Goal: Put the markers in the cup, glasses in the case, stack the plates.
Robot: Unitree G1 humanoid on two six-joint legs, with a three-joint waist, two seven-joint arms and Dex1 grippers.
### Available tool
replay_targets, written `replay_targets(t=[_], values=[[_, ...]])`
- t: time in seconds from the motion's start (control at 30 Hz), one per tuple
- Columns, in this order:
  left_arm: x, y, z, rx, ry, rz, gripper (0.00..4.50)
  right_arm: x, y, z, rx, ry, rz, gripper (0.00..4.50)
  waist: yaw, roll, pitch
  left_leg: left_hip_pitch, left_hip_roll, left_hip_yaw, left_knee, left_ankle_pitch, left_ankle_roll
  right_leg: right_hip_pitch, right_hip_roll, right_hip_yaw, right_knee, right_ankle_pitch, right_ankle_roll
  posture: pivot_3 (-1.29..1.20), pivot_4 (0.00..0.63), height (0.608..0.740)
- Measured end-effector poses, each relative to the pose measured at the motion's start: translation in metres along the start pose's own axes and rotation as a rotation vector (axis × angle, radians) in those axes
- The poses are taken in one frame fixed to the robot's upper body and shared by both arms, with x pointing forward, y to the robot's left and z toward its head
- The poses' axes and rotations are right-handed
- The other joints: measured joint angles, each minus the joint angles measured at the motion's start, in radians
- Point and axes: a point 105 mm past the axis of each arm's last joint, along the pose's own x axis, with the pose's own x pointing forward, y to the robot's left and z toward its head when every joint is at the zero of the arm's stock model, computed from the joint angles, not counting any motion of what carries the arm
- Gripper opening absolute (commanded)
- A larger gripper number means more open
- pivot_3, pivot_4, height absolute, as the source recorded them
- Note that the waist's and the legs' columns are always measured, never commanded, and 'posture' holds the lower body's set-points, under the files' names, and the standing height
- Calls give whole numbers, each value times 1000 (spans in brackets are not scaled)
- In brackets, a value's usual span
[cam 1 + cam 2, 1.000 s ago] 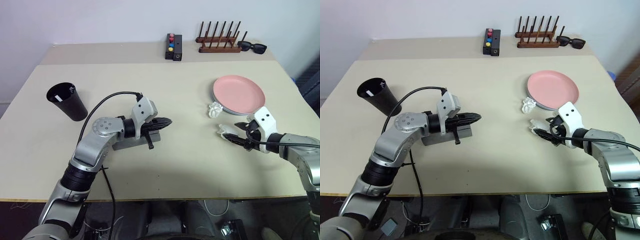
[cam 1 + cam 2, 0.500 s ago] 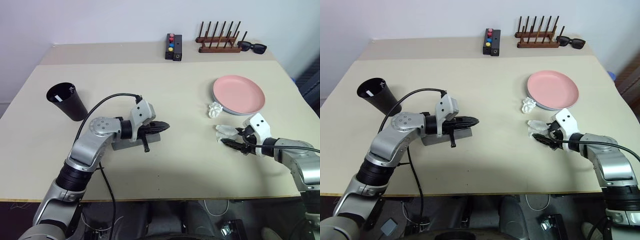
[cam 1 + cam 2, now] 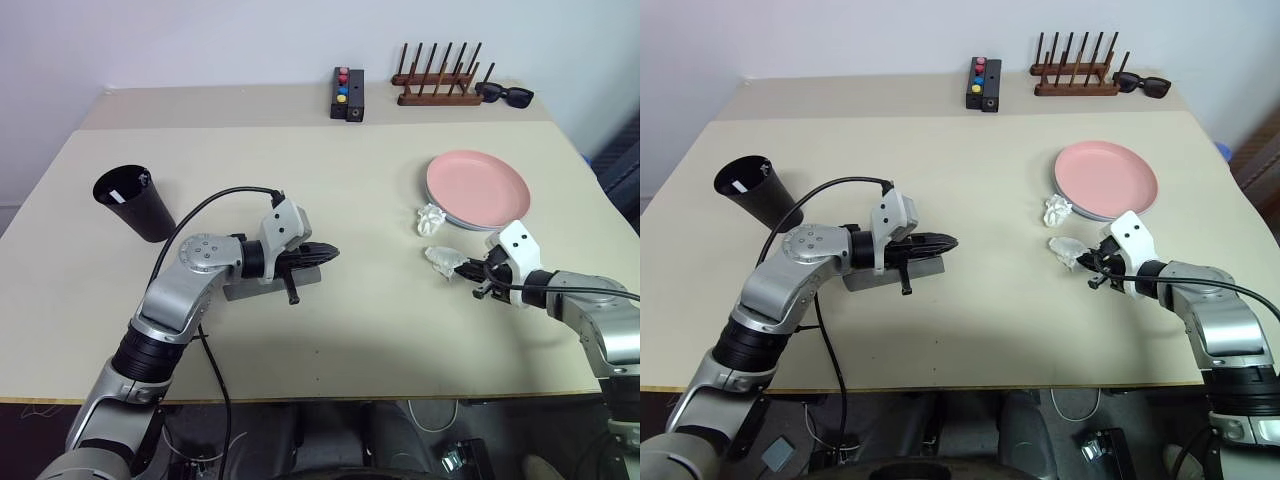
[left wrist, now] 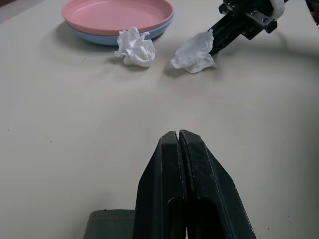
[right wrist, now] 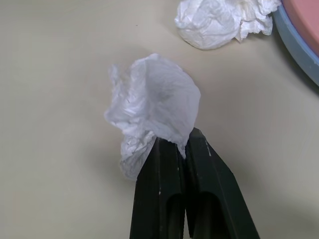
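**Right claw pinching a tissue wad; left claw shut over the case**

Right gripper (image 3: 466,270) is sitting at right of centre in the head views, fingers pressed together on a crumpled white tissue (image 5: 152,112); the wad is sticking out past the fingertips, toward frame left; a second tissue wad (image 3: 430,219) is lying just above it, beside the plates.

Left gripper (image 3: 325,252) is hanging at centre frame, fingers fully together and holding nothing; it is reaching over the grey case (image 3: 262,285), which is lying flat on the table (image 3: 330,160) beneath the wrist; whether the case is open or closed cannot be told.

Pink plate (image 3: 477,187) is resting on top of the blue plate (image 4: 99,39) at right, upper-middle; only the blue rim is peeking out beneath.

Black cup (image 3: 134,203) is standing tilted at left of frame, something white showing inside the rim.

Black sunglasses (image 3: 504,94) are lying at upper right beside a wooden peg rack (image 3: 438,82); a black box with coloured buttons (image 3: 347,93) is sitting at upper centre.
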Motion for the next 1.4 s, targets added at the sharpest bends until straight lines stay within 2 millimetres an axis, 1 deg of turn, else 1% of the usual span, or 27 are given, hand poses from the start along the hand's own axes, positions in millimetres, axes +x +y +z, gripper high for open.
replay_targets(t=[0.1,0.17,0.27,0.37,0.43,0.53,0.6,0.67,0.73,0.83,0.87,0.93,0.97,1.1,1.17,1.27,1.33,1.4], values=[[1,0,0,-1,-4,1,0,1,-8,25,-41,-65,-17,61,-3,0,0,0,0,0,0,0,0,0,0,0,0,0,0,0,150,740],[2,-1,1,-2,-8,0,0,1,-17,43,-64,-113,-40,61,-3,0,0,0,0,0,0,0,0,0,0,0,0,0,0,0,150,740],[2,-1,1,-3,-11,4,0,3,-36,68,-83,-177,-92,61,-3,0,0,0,0,0,0,0,0,0,0,0,-1,0,0,0,150,740],[3,0,2,-2,-13,14,0,7,-56,86,-102,-220,-149,61,-2,0,0,0,0,0,-1,0,0,0,0,0,-1,0,0,0,150,740],[3,1,2,-2,-14,22,0,14,-69,89,-105,-220,-186,61,-3,0,0,0,0,0,0,0,0,0,0,0,-2,0,0,0,150,740],[3,2,4,3,-18,30,0,26,-84,79,-93,-180,-221,61,-3,0,0,0,0,0,-1,0,0,0,0,0,-2,0,0,0,150,740],[3,2,5,9,-20,37,0,34,-88,70,-83,-155,-220,61,-7,0,0,0,0,1,-2,0,0,0,0,0,-2,0,0,0,150,740],[3,1,6,14,-23,40,0,38,-91,63,-83,-129,-218,555,-8,0,0,0,0,1,-2,0,0,0,0,0,-2,0,0,0,150,740],[2,2,7,18,-21,45,0,40,-94,57,-88,-106,-223,1234,-11,0,0,0,0,1,-2,0,0,-1,0,0,-2,0,0,0,150,740],[0,2,7,24,-17,57,0,40,-98,52,-91,-91,-232,2815,-20,0,0,0,0,0,-2,0,0,0,0,0,-2,0,0,0,150,740],[0,2,7,22,-13,60,0,40,-99,53,-94,-93,-233,3257,-23,0,0,0,0,0,-2,0,0,0,0,0,-3,0,0,0,150,740],[0,0,6,20,-12,61,0,40,-99,54,-98,-93,-232,4335,-27,0,0,0,0,0,-2,0,0,-1,0,0,-3,0,0,0,150,740],[0,0,6,18,-11,60,0,40,-99,54,-100,-94,-231,4429,-28,0,0,0,0,0,-3,0,0,-1,0,0,-3,0,0,0,150,740],[-1,0,4,12,-10,60,0,38,-99,57,-100,-102,-222,4429,-28,0,0,0,0,0,-3,0,0,-1,0,0,-3,0,0,0,150,740],[0,-1,4,11,-10,59,0,34,-97,66,-108,-127,-210,4429,-27,0,0,0,0,0,-3,0,0,-1,0,0,-3,0,0,0,150,740],[0,0,4,10,-10,59,0,23,-94,80,-119,-175,-200,4429,-22,0,0,-1,0,0,-2,0,0,0,0,0,-3,0,0,0,150,740],[0,0,4,8,-10,58,0,17,-88,85,-102,-202,-183,4429,-22,0,0,-1,0,0,-2,0,0,0,0,0,-3,0,0,0,150,740],[1,0,3,5,-10,57,0,14,-76,86,-78,-219,-139,4429,-22,0,0,-1,0,0,-2,0,0,0,0,0,-3,0,0,0,150,740]])
